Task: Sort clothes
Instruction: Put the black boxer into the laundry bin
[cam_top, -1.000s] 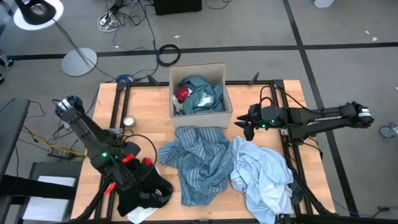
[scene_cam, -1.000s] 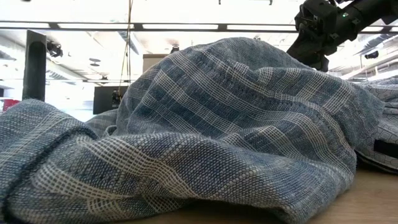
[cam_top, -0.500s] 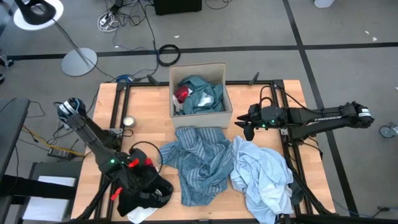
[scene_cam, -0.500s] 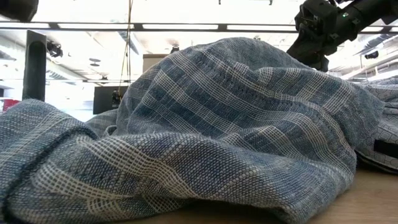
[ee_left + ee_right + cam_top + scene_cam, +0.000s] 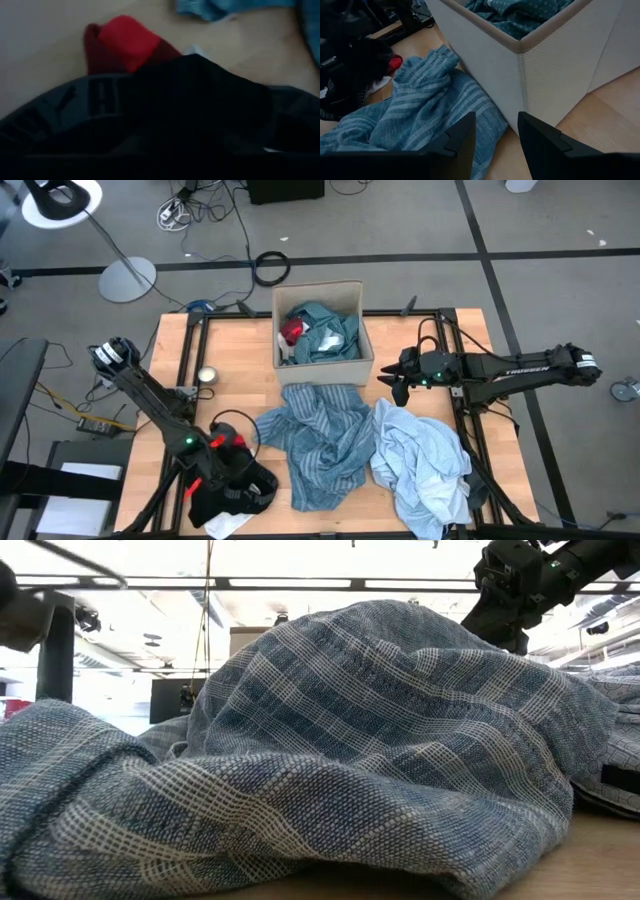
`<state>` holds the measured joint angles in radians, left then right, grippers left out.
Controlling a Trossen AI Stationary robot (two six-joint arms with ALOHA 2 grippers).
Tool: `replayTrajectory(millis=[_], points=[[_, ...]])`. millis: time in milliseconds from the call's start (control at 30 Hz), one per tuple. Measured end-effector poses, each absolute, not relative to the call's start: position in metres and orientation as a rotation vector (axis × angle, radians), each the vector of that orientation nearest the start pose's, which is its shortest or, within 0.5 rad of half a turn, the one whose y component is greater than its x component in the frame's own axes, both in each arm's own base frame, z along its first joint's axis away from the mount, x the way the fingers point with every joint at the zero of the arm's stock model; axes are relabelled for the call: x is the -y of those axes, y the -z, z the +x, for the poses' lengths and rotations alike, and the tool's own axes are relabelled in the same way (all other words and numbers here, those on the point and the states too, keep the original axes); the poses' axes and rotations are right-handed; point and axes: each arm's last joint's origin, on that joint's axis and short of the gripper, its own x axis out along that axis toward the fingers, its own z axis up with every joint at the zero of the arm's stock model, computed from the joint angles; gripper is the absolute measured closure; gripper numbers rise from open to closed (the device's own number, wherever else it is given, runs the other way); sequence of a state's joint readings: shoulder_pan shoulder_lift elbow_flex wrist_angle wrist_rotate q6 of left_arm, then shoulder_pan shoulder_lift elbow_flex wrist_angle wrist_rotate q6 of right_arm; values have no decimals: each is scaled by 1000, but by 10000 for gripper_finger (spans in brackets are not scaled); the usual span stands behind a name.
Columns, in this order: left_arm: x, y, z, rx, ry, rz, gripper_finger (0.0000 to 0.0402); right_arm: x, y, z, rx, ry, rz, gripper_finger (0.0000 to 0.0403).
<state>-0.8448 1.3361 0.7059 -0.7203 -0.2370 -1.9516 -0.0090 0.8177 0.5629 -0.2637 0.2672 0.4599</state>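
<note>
In low view: blue striped shirt [image 5: 380, 740] | high view: box [image 5: 318, 332], pale blue shirt [image 5: 420, 465]

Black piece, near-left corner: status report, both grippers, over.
Left gripper over the black piece, grip unclear. Right gripper open, empty, beside the box. Striped shirt and pale shirt unsorted mid-table.

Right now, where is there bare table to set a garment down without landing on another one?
Bare wood lies left of the box, around the small round object, and right of the box by the right gripper. The near half is crowded: black piece under the left gripper, blue striped shirt, pale blue shirt.
</note>
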Motion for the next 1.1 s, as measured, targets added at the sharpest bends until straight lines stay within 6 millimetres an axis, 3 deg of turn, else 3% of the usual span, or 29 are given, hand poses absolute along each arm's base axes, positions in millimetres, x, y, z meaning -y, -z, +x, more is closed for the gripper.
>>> replayTrajectory(millis=[167,333,700,933,1100], points=[[153,-165,142,-1188,-725,-1003,381,9,-245,175,-443,383,380,254],[159,-183,147,-1191,-694,-971,398,9,-245,175,-443,383,380,254],[157,-280,154,-1037,-733,-760,401,9,-245,175,-443,385,380,254],[138,-339,152,-864,-782,-632,401,9,-245,175,-443,385,379,254],[119,-369,165,-741,-735,-526,401,9,-245,175,-442,386,379,254]])
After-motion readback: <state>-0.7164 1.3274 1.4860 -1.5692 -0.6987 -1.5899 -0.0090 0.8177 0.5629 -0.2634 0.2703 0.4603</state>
